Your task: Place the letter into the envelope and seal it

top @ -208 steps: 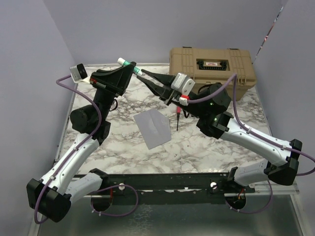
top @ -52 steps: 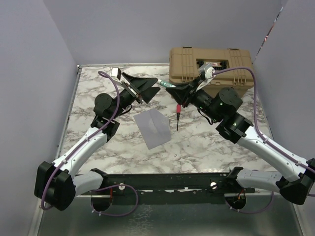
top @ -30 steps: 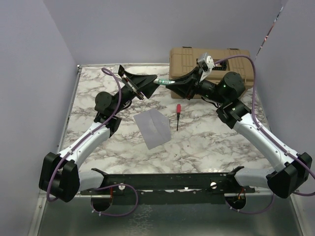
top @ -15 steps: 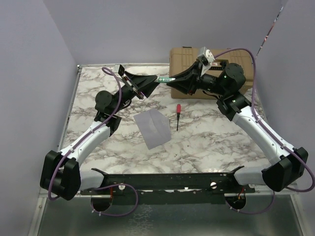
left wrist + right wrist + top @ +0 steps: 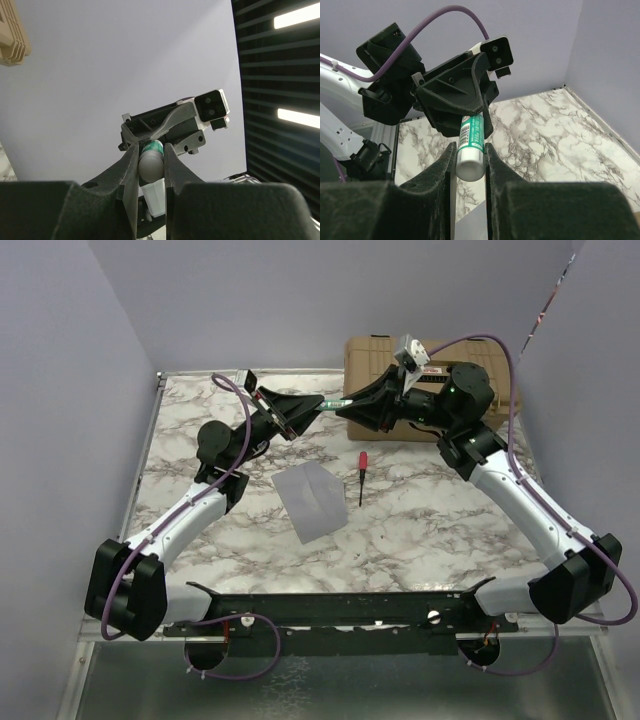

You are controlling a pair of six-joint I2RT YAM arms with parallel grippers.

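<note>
The grey envelope [image 5: 312, 498] lies flat on the marble table, left of centre. The tan letter is not in view. My left gripper [image 5: 318, 406] and right gripper [image 5: 346, 408] meet tip to tip in the air above the back of the table. Each is shut on one end of a green-and-white glue stick [image 5: 333, 402]. In the left wrist view my left gripper [image 5: 151, 160] clamps the stick's rounded white end [image 5: 151, 165]. In the right wrist view my right gripper [image 5: 470, 157] clamps the other white end [image 5: 471, 150], with the left gripper just beyond it.
A red-handled screwdriver [image 5: 361, 473] lies just right of the envelope. A big tan hard case [image 5: 500, 365] stands at the back right, behind my right arm. Purple walls close in the left, back and right sides.
Earlier both my grippers were already nearly shut on the glue stick. Since then both have moved lower and to the right.
</note>
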